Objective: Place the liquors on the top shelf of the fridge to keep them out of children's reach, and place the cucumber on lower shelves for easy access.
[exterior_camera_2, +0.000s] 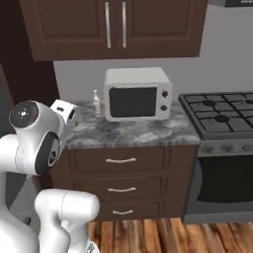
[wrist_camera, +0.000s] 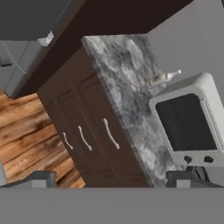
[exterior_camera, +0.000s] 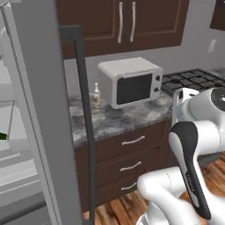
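One liquor, a slim cream-white bottle (exterior_camera: 95, 96) (exterior_camera_2: 96, 104) (wrist_camera: 162, 78), stands on the marbled counter (exterior_camera: 114, 121) just left of the microwave. The fridge (exterior_camera: 39, 110) has its grey door swung open, dark handle (exterior_camera: 85, 132) toward me. Pale grey lower shelves (exterior_camera: 17, 173) show inside at the far left. A dark green sliver (exterior_camera: 2, 136) at that edge looks like the cucumber. The top shelf is hidden by the door. My gripper (wrist_camera: 109, 180) is open with nothing between its fingertips (wrist_camera: 39, 179), well short of the counter and pointing at the bottle and drawers.
A white microwave (exterior_camera: 132, 81) (exterior_camera_2: 138, 94) (wrist_camera: 188, 127) sits on the counter, with a gas stove (exterior_camera: 193, 79) (exterior_camera_2: 222, 113) to its right. Dark drawers (exterior_camera_2: 121, 173) lie below and wall cabinets (exterior_camera_2: 113, 24) above. The floor is wood (wrist_camera: 26, 131).
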### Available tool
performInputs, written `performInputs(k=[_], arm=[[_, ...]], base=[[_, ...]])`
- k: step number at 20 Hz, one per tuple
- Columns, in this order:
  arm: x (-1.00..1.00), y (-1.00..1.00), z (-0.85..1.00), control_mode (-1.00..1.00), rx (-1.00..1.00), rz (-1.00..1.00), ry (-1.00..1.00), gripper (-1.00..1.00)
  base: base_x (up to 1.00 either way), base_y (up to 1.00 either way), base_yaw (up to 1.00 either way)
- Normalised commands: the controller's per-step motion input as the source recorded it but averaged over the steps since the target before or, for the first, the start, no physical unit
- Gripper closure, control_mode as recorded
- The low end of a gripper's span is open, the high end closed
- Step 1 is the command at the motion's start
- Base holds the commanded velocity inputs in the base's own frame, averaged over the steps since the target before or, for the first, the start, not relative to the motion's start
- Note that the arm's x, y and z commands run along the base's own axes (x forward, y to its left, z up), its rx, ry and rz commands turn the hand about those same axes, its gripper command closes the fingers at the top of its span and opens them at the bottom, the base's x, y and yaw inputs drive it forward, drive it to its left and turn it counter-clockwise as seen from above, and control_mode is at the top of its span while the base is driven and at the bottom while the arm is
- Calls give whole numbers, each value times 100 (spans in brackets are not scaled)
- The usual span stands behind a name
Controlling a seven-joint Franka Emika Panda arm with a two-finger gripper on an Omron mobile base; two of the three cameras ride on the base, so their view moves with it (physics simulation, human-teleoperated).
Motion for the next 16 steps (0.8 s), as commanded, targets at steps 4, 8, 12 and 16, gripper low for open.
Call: performInputs(k=[4,8,12,16], arm=[[0,0,0,100,0,0,0,-100],[0,0,0,100,0,0,0,-100],[0,0,0,100,0,0,0,-100],[0,0,0,100,0,0,0,-100]], base=[[71,0,38],[78,-3,34],[64,-19,27],[57,-28,18]])
